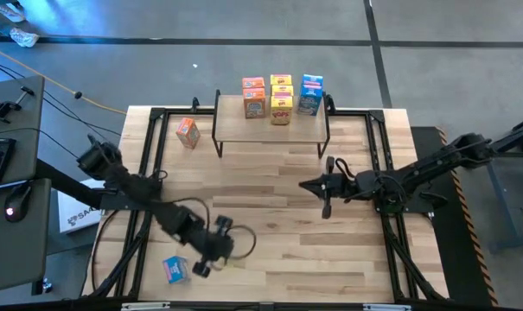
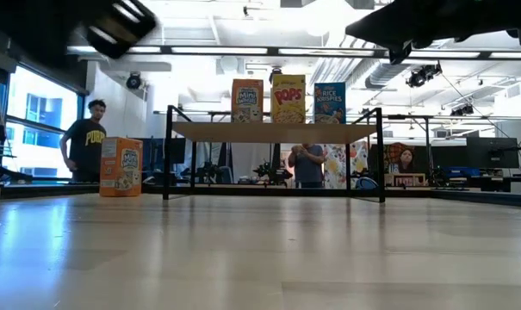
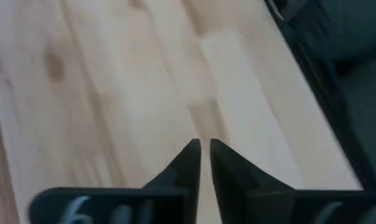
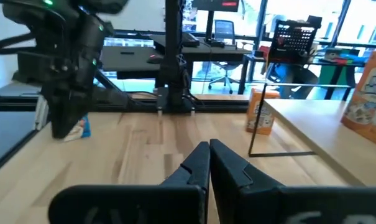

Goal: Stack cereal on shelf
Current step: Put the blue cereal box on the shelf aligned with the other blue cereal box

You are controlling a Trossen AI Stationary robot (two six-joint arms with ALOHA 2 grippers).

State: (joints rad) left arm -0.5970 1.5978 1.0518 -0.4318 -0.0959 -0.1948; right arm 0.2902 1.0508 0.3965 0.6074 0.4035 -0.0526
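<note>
The shelf (image 1: pixel 270 121) stands at the table's far middle. Orange (image 1: pixel 253 97), yellow (image 1: pixel 282 99) and blue (image 1: pixel 310 93) cereal boxes stand upright on it in three rows, also in the low view (image 2: pixel 288 99). One orange box (image 1: pixel 187 131) stands on the table left of the shelf. One blue box (image 1: pixel 175 269) lies near the front left edge. My left gripper (image 1: pixel 202 268) is shut and empty, just right of that blue box, pointing down at bare wood (image 3: pixel 203 146). My right gripper (image 1: pixel 309 186) is shut and empty, over the table's middle right (image 4: pixel 208 146).
Black frame rails (image 1: pixel 149 173) run along the table's left and right sides. The right wrist view shows the left arm (image 4: pixel 69 68) standing before the blue box (image 4: pixel 81 127). People (image 2: pixel 83 138) stand in the room beyond the table. Bare wood lies between shelf and grippers.
</note>
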